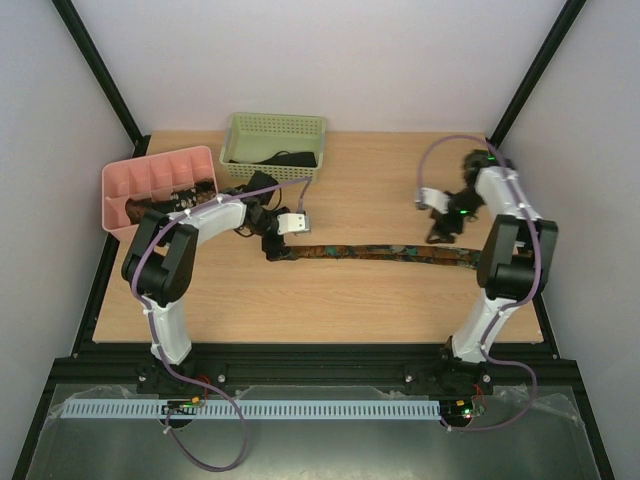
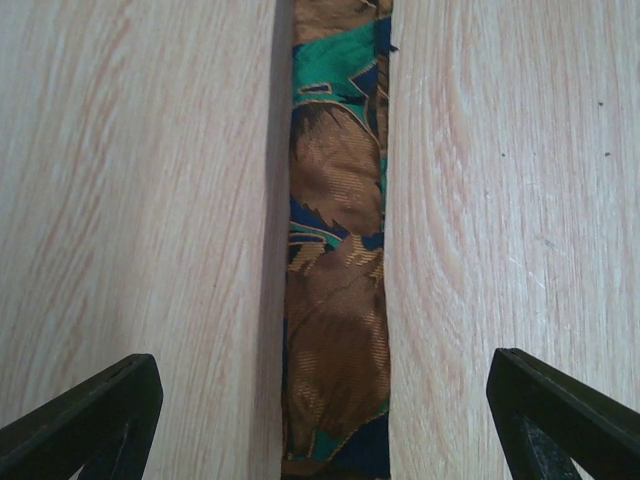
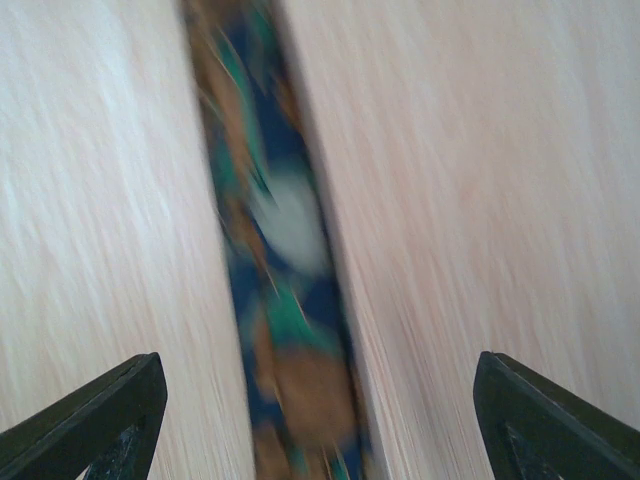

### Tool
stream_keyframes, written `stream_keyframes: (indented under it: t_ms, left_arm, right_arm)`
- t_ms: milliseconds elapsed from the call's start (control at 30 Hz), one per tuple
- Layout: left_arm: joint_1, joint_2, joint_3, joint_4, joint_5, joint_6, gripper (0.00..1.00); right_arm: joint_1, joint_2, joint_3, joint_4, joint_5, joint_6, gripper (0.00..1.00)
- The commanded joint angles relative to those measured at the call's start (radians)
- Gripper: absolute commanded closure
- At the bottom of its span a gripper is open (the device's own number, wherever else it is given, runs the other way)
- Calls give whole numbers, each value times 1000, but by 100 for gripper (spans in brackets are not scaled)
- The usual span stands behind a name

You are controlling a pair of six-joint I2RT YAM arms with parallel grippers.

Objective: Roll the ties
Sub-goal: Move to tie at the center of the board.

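So the tie (image 1: 380,252) is laid out flat on the table (image 1: 380,315), one long strip on the robot's side of the green basket (image 1: 272,119). It starts right in front of the basket and runs off well past the basket's right side. The left gripper (image 2: 320,365) hangs over the end nearest the basket, claw spread wide with a finger on each side of the fabric and nothing in it. The right gripper (image 3: 318,362) is over the strip short of the end farthest from the basket, also wide open and empty, with the tie running between its fingers. That view is blurry, so I can't tell how high it sits. My read is that no rolling has happened yet and this is the grab-an-end bit. Tips: drop straight down and centred so both edges get pinched, not just one. Grab close to the tip by the basket and make the first turn tight and square to the strip, or you'll get a cone. That weave looks slippery, so I'd have the other claw pin the strip to stop it dragging.
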Motion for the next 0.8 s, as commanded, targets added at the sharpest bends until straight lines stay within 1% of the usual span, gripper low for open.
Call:
stream_keyframes:
  t_ms: [0,100,200,300,433,533,633,767]
  left_arm:
    - [-2,1,-38,28,19,35,7]
    - [-6,1,-46,42,3,-8,7]
    - [-18,7,-19,30,-38,-60,7]
    - [-21,4,-6,31,-47,-94,7]
    - [-23,2,-24,30,-70,-67,7]
    - [-22,-4,-43,17,-74,-27,7]
    - [-19,-25,-81,36,-50,-24,7]
    - [-23,-55,-149,83,-17,-41,9]
  right_arm:
    - [167,12,-81,56,-76,132,15]
    - [206,56,-80,97,-80,118,15]
    - [216,111,-48,89,-84,89,15]
    - [222,139,-66,110,-78,71,14]
    - [248,177,-106,163,-43,80,14]
    - [262,172,-148,184,-11,86,16]
    - [266,119,-251,212,33,46,18]
    - [267,-1,-484,351,129,-37,25]
